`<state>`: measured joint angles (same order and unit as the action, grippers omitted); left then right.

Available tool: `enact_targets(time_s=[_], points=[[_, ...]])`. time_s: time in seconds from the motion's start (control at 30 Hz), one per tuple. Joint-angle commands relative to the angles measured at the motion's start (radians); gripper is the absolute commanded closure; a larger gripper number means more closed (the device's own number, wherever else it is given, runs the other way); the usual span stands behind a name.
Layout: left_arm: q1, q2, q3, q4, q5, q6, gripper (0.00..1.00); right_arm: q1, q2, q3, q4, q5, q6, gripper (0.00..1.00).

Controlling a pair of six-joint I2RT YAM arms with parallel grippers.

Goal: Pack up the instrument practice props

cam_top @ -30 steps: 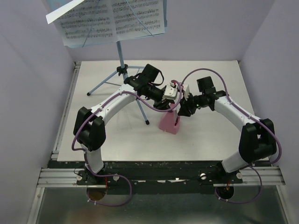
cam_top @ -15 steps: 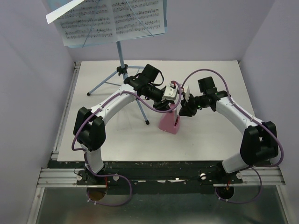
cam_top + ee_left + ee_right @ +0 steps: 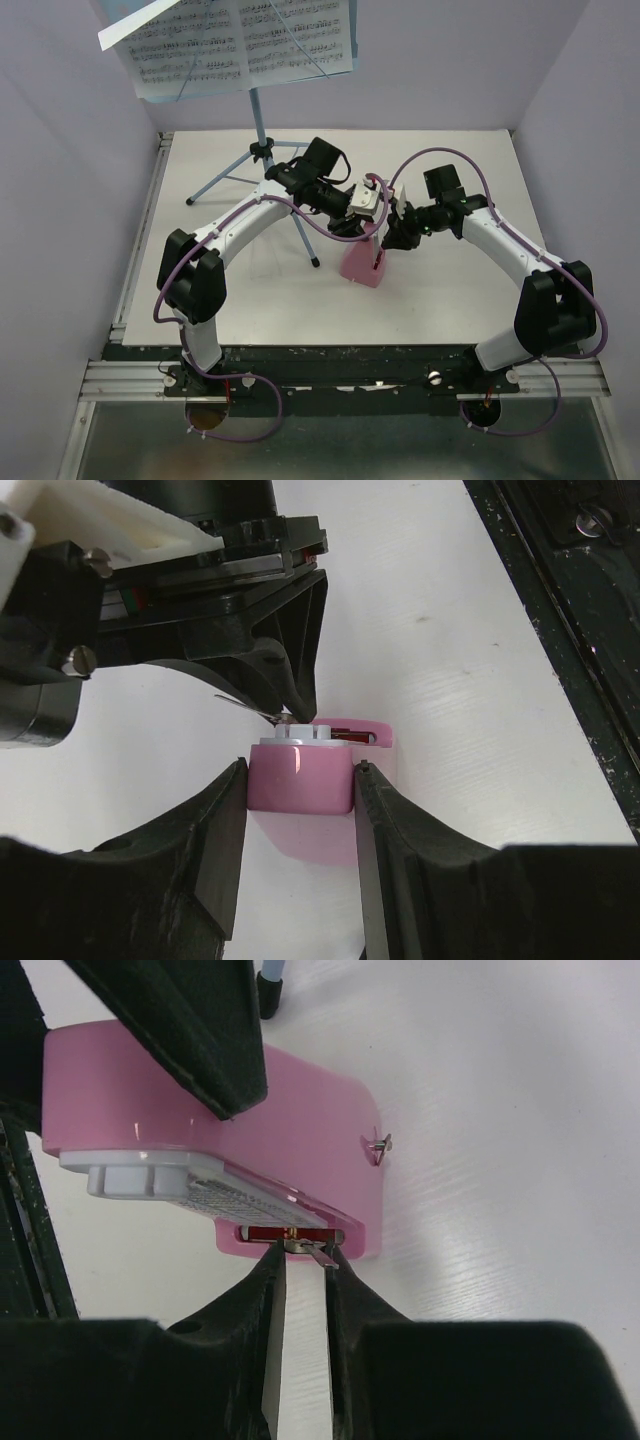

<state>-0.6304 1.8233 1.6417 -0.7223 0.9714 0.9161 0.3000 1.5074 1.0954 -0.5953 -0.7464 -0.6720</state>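
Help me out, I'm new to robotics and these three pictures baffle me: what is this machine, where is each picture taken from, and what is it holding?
It is a robot: a left arm and a right arm bolted at the near edge of a white table, each ending in a two-finger pincer. The wide picture looks down from above and behind. The two close-ups come from cameras on the wrists, so the black shapes in front are each arm's own fingers. On the table stand a pink metronome and a light-blue music stand carrying sheet music. The left pincer hugs the metronome's top from both sides. The right pincer is almost closed on a small metal part at its red slot.
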Motion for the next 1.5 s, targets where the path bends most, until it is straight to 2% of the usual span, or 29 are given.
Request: enact_targets(time_s=[0.0, 0.13, 0.8, 1.2, 1.47], points=[[0.011, 0.004, -0.011, -0.066, -0.068, 0.024, 1.0, 0.004, -0.007, 0.024, -0.035, -0.042, -0.027, 0.78], [0.012, 0.004, -0.014, -0.052, -0.059, 0.007, 1.0, 0.004, -0.012, 0.02, -0.038, -0.057, -0.023, 0.82], [0.012, -0.009, -0.048, 0.003, -0.033, -0.06, 1.0, 0.03, 0.01, 0.063, 0.008, -0.084, 0.061, 0.83], [0.005, -0.009, -0.054, 0.009, -0.033, -0.06, 1.0, 0.042, 0.036, 0.075, 0.035, -0.094, 0.114, 0.9], [0.005, -0.041, -0.121, 0.155, -0.086, -0.154, 1.0, 0.076, -0.004, 0.046, 0.002, -0.102, 0.065, 0.9]])
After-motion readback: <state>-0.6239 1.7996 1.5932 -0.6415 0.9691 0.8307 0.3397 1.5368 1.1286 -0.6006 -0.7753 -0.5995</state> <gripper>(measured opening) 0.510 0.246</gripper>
